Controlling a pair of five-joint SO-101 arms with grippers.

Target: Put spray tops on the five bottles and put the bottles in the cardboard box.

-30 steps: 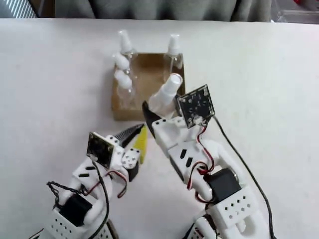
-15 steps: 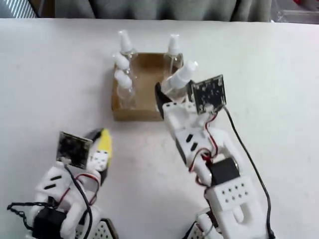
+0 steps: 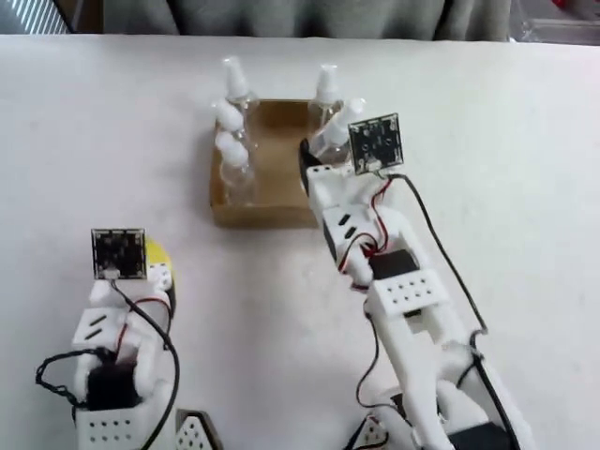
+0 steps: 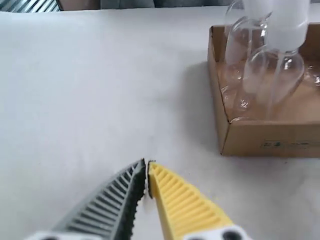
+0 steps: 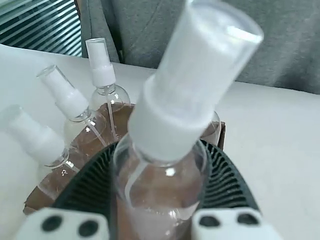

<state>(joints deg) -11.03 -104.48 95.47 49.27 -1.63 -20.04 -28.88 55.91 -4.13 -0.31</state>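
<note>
Now the right gripper clasps a spray-topped bottle, seemingly over the right edge of the cardboard box at upper centre. Four bottles stand inside. Lower left, the left gripper is pinched together, empty.

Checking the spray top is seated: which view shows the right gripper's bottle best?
The right wrist view: the bottle is close and central, spray top on. The high view shows it small, tilted over the cardboard box. In the left wrist view I cannot pick it out.
</note>
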